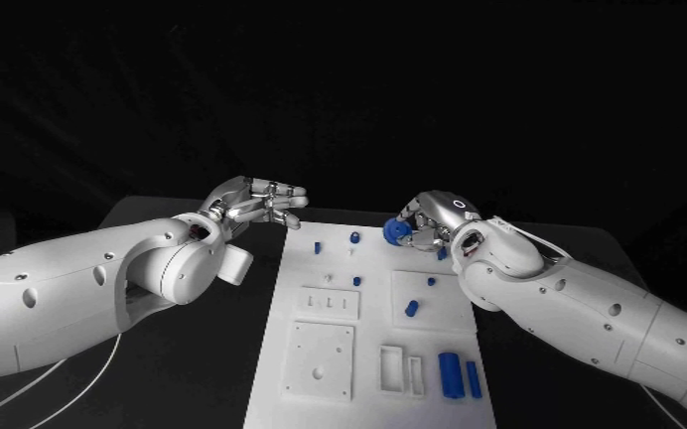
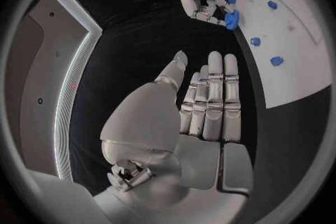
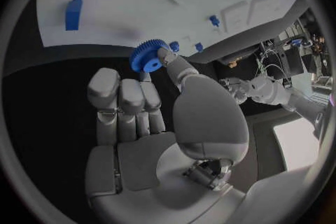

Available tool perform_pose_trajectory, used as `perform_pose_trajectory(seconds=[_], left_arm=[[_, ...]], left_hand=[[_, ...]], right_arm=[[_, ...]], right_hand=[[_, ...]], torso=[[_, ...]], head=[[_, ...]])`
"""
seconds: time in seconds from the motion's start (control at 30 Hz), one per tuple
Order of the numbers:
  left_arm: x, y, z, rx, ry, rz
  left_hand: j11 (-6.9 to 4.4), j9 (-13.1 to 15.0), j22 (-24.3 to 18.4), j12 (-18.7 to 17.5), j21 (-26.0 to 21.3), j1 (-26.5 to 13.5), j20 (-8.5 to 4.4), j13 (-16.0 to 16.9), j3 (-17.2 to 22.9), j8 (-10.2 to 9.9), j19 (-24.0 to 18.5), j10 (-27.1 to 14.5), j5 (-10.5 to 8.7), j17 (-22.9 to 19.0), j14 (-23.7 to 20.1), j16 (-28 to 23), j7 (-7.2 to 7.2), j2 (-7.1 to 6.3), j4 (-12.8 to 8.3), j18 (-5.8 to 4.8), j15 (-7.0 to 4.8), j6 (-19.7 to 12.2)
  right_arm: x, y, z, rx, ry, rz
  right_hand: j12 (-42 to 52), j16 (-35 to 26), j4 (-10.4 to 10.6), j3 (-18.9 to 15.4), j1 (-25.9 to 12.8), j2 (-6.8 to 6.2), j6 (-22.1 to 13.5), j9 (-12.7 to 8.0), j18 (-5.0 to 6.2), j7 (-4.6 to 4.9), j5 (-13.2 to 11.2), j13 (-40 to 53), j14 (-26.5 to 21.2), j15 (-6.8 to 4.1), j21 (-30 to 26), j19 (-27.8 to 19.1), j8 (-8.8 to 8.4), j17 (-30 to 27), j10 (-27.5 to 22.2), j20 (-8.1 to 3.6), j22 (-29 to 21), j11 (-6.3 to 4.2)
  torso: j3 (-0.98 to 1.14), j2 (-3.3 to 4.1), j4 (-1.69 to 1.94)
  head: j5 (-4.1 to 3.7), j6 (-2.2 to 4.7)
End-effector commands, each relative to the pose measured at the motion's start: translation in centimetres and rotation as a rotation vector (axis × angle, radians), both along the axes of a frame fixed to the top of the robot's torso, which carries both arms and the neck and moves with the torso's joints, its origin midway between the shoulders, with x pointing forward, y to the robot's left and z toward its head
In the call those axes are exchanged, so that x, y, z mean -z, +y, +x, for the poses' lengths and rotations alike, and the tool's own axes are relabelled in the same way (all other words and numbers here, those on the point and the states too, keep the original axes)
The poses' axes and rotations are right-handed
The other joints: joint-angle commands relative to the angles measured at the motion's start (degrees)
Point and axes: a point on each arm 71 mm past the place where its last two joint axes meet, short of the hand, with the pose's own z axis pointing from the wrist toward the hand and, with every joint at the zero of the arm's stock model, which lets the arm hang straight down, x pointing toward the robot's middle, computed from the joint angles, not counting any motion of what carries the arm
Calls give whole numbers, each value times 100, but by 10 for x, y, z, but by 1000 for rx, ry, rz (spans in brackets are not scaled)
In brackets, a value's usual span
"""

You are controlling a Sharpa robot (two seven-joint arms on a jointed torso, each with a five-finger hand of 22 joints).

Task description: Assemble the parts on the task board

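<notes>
Head view, one blue gear [image 1: 394,231] (toothed), right robot hand [image 1: 424,222], one task board [image 1: 369,389]

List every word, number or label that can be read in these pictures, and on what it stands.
There is none to read. The task board, the blue gear that the right hand holds, and the left hand carry no legible marking.
</notes>
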Motion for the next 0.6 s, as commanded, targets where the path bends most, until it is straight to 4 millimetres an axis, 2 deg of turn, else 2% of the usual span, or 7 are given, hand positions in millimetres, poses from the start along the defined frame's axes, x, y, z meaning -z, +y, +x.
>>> perform_pose_trajectory(seconds=[0.03, 0.27, 0.47, 0.6], left_arm=[[-1, -1, 0, 12, -8, -4], [-1, -2, 0, 12, -9, -4], [-1, -3, 0, 14, -8, -4], [-1, -4, 0, 17, -8, -5]], left_hand=[[-15, -5, -7, -16, 21, -10, -5, 9, -5, -23, 17, -43, 17, -5, 49, -12, 5, -9, -27, 57, -2, -38], [-14, -3, -5, -15, 39, -13, -4, 10, 3, -21, 5, -46, 19, -6, 45, -13, 6, -5, -37, 59, -2, -38], [-14, -3, -5, -15, 39, -13, -4, 10, 3, -21, 5, -46, 19, -6, 45, -13, 6, -5, -37, 59, -2, -38], [-14, -3, -5, -15, 39, -13, -4, 10, 3, -21, 5, -46, 19, -6, 45, -13, 6, -5, -37, 59, -2, -38]], right_arm=[[-5, 8, -4, -4, -43, 4], [-5, 32, -8, -47, -49, 7], [1, 54, -11, -85, -46, -5], [5, 64, -12, -99, -40, -11]], right_hand=[[-5, 13, 45, -12, -21, -4, 48, 10, -61, -20, -51, 3, -14, -30, 38, 145, 13, -11, 35, -21, 616, -14], [-14, 8, 61, -11, -13, -7, 41, 9, -62, -18, -78, -1, -15, -29, 28, 142, 11, -18, 32, -20, 613, -11], [-23, -1, 75, -4, -1, -11, 37, 9, -65, -17, -94, -5, -16, -28, 30, 141, 12, -29, 29, -19, 614, -8], [-23, -4, 85, 2, 1, -16, 36, 8, -67, -17, -110, -6, -15, -26, 29, 141, 13, -34, 32, -18, 614, -6]], torso=[[-1, 4, -10], [-4, 3, -3], [3, 11, 11], [-2, 16, 22]], head=[[23, 4], [6, 10], [-4, 3], [-24, -6]])
